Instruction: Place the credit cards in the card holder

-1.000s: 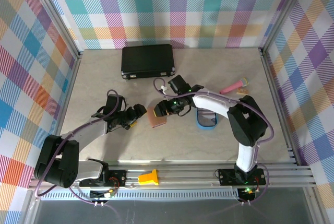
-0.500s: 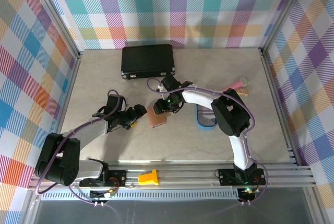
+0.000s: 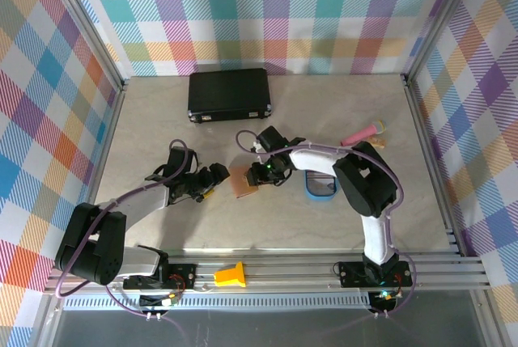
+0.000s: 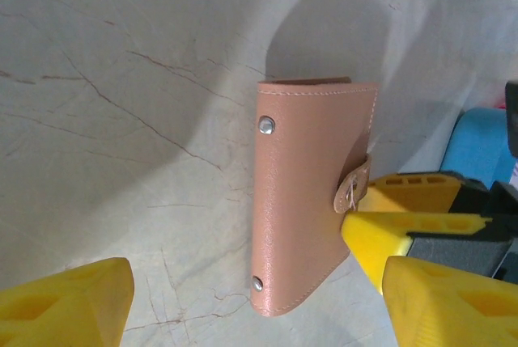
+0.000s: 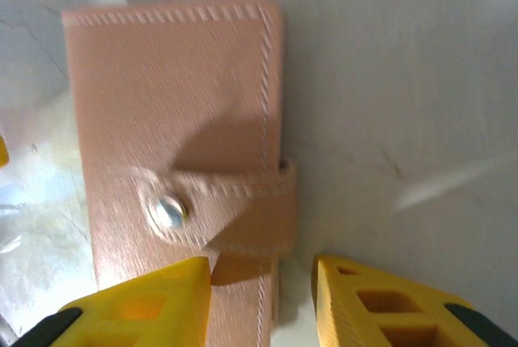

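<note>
Moved since earlier: right gripper point(image 5: 263, 282), shifted onto the right edge of the card holder point(image 3: 242, 183); jaws narrowly parted, astride the strap side, not pinching.
Card holder: table centre, flat, closed, strap snapped; contents unseen.
Left gripper point(image 4: 257, 302): just left of holder, jaws wide, empty.
Blue tray point(image 3: 322, 189): right of holder, contents unclear.
Black case point(image 3: 229, 95): rear, closed.

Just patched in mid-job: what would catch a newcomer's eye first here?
The salmon-brown card holder lies closed mid-table, strap snapped, flanked by two yellow-fingered grippers: the right gripper straddles its strap edge, the left gripper hovers open beside it. A black case sits at the back; a blue tray lies right of the holder.
</note>
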{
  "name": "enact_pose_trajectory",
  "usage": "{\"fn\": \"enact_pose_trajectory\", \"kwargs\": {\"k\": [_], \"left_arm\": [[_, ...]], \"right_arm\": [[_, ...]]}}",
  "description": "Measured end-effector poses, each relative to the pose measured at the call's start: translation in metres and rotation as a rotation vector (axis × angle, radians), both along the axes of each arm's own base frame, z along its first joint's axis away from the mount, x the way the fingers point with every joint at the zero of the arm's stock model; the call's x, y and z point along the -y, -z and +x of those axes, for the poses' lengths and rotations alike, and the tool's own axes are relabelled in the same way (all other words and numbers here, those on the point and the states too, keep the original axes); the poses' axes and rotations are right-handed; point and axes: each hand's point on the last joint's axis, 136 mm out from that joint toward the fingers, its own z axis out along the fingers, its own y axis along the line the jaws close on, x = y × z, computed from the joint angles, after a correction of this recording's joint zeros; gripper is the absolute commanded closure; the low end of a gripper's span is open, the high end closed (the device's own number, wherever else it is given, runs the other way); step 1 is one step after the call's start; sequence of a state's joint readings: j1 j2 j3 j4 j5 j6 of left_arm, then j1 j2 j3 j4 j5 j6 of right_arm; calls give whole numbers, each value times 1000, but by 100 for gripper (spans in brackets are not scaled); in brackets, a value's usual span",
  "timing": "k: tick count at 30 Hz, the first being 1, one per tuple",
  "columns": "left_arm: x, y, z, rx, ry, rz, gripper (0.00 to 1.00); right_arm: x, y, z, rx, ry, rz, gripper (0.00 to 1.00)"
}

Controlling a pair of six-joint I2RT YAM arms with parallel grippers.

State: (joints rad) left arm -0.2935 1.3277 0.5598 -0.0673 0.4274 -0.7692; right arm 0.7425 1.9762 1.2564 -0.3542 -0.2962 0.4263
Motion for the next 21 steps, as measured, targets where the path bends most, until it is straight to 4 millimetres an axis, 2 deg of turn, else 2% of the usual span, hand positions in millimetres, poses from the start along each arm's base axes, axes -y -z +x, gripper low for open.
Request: {"fn": "enact_pose_trajectory", "kwargs": {"k": [4, 6, 10, 15, 17, 21], "left_arm": [[4, 1, -2, -3, 14, 0, 23], [4, 1, -2, 2, 19, 1, 26], [6, 4, 0, 4, 28, 0, 34], [20, 6, 3, 4, 66, -1, 42], [24, 4, 9, 12, 72, 1, 47], [27, 5, 23, 32, 77, 20, 53]], "right_arm": [[14, -2, -18, -34, 25, -16, 63], [18, -6, -20, -30, 32, -22, 62], [16, -19, -14, 7, 38, -15, 60], [1, -42, 6, 57, 31, 23, 59], [-4, -50, 13, 76, 32, 40, 59], [-4, -53, 18, 82, 32, 48, 59]]}}
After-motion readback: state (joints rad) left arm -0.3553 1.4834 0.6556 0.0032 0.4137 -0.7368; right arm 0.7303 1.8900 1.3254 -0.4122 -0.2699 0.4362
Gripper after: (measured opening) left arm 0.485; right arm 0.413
